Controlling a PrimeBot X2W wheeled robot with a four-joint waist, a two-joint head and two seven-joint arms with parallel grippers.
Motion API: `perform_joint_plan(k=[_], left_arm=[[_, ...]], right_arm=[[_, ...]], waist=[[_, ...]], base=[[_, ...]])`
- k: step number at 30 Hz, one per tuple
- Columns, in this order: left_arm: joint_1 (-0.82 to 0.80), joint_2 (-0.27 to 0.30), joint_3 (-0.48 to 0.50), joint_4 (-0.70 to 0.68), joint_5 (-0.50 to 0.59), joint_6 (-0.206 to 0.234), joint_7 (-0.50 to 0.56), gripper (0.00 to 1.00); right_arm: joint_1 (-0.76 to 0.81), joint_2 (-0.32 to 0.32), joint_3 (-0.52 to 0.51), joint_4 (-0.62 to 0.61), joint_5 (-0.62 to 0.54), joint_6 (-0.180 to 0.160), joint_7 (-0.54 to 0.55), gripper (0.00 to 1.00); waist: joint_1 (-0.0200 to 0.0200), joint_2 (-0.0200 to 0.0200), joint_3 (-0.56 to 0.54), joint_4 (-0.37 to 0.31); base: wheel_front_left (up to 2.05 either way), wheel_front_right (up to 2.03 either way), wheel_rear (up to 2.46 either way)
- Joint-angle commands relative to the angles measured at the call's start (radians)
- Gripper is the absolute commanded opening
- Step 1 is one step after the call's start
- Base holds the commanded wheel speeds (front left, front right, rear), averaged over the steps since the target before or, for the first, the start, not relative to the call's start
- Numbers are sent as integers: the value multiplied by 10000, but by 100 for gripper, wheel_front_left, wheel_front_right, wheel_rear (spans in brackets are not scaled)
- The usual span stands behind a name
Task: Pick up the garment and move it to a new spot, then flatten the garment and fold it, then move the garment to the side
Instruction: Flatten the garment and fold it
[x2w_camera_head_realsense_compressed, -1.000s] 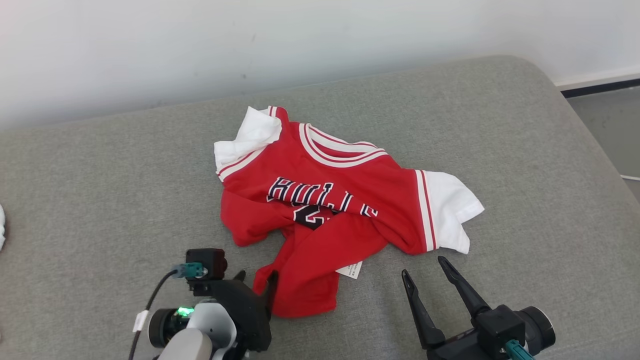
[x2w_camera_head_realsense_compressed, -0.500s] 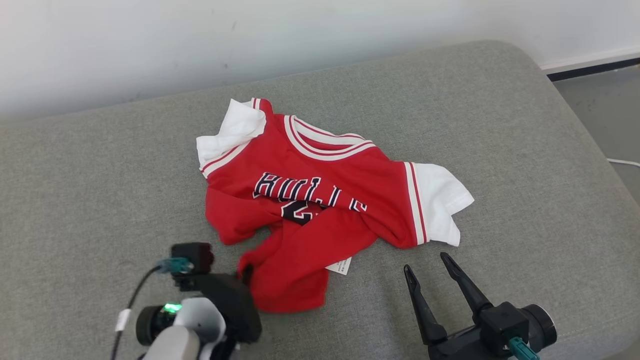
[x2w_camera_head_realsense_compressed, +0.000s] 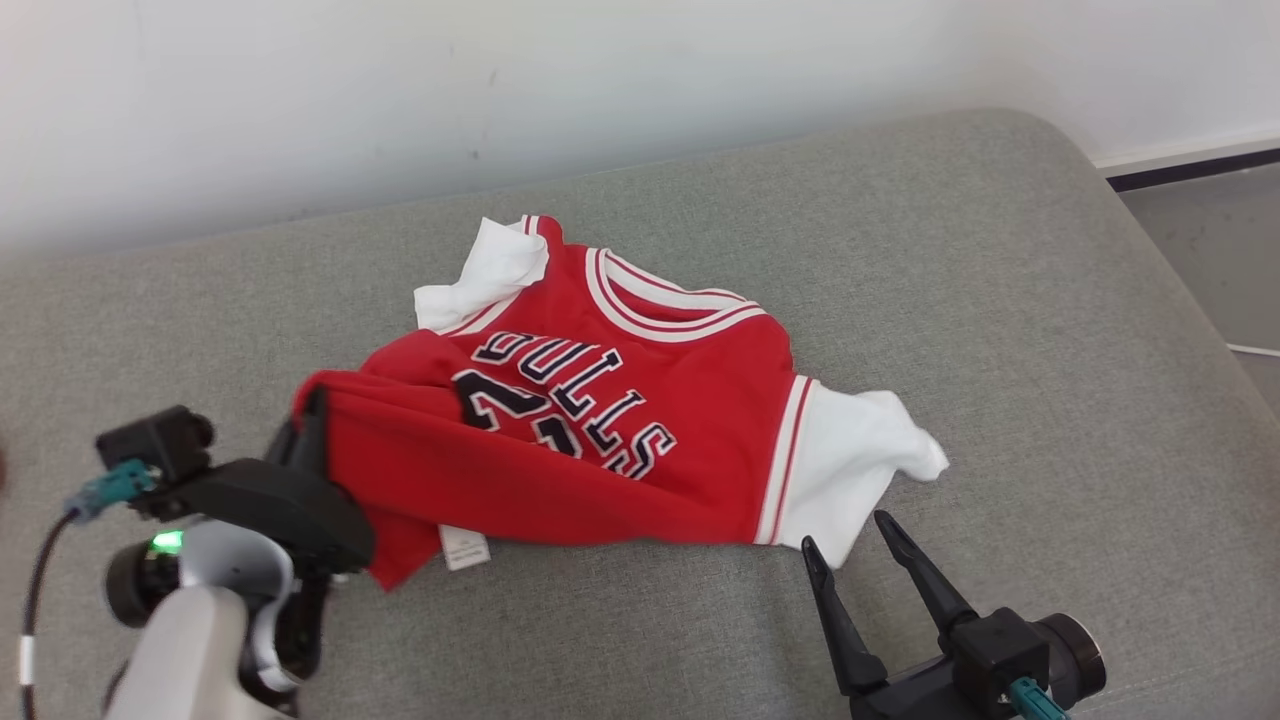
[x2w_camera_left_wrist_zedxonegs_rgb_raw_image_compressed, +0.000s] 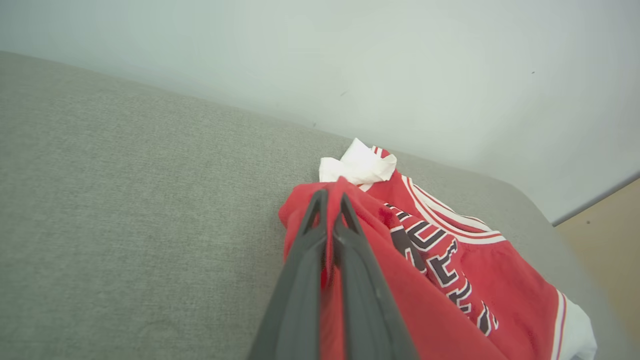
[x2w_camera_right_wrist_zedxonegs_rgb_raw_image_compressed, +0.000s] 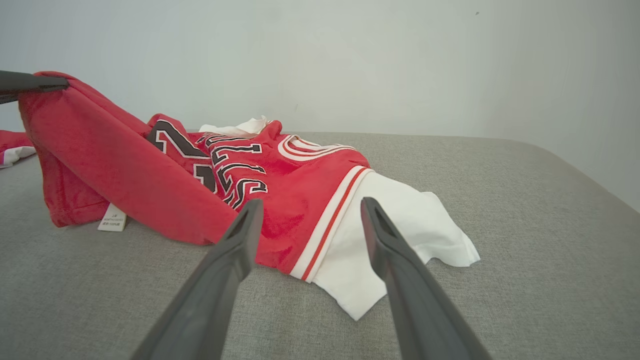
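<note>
The left jaws are shut tight on a bunched fold of red cloth at the lower hem of the garment (x2w_camera_head_realsense_compressed: 600, 470). In the left wrist view the two dark fingers (x2w_camera_left_wrist_zedxonegs_rgb_raw_image_compressed: 300, 270) lie almost together, with a strip of red pinched between them. That corner is raised off the grey cushioned surface (x2w_camera_head_realsense_compressed: 1000, 300), and the cloth slopes down from it like a ridge to the rest of the jersey.

The right jaws stand wide open and hold nothing. Their fingers (x2w_camera_right_wrist_zedxonegs_rgb_raw_image_compressed: 225, 270) point at the white sleeve (x2w_camera_head_realsense_compressed: 860, 460) on that side. The tips are just beside its edge, and I cannot tell whether they touch it.

Beyond the lifted corner, most of the garment lies on the surface near its middle. It is front-up, with the dark lettering and the striped collar (x2w_camera_head_realsense_compressed: 660, 310) showing. The other white sleeve (x2w_camera_head_realsense_compressed: 490, 270) is crumpled at the far side, towards the pale wall (x2w_camera_head_realsense_compressed: 600, 80). A small white care label (x2w_camera_head_realsense_compressed: 465, 548) hangs below the raised hem.

As I judge it, the task is in its opening step: a grip has been won on one corner, but the garment is not off the surface. Carrying it to a new spot, spreading it flat, folding it and setting it aside all appear to be left.
</note>
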Motion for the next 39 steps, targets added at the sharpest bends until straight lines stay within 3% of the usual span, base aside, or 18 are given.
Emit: perform_joint_plan(k=[1,8,9,10,11,18,24,31,39], left_arm=[[-199,203,69,104,149,81,40,0],[-587,871,284,680,439,393,128,0],[-701,978,155,1007,612,319,-46,7],[-752,990,96,1208,695,289,-141,97],[-782,1042,35,1445,799,282,-222,100],[-433,799,116,2224,653,166,-1088,100],[579,559,369,1688,319,219,-1722,100],[1928,276,-90,594,273,245,-1223,100],[1790,175,-687,1054,431,52,-686,100]], right_arm=[[39,-2,41,5,-4,-22,-61,100],[-4,-138,188,-25,98,-22,-21,100],[2,-167,214,-37,118,-22,2,100],[3,-178,223,-45,126,-22,12,100],[1,-180,237,-48,123,-22,22,100],[48,-185,225,-69,120,-22,93,100],[208,-169,147,-106,107,-22,137,100],[184,-125,156,-125,115,-22,142,100],[11,-89,328,-85,180,-22,126,100]], waist=[[0,0,-31,-3],[0,0,-52,-147],[0,0,-32,-175],[0,0,-23,-182],[0,0,-21,-188],[0,0,-165,-75],[0,0,-324,254],[0,0,-334,518],[0,0,-188,355]], base=[[0,0,0],[0,0,0],[0,0,0],[0,0,0],[0,0,0],[0,0,0],[0,0,0],[0,0,0],[0,0,0]])
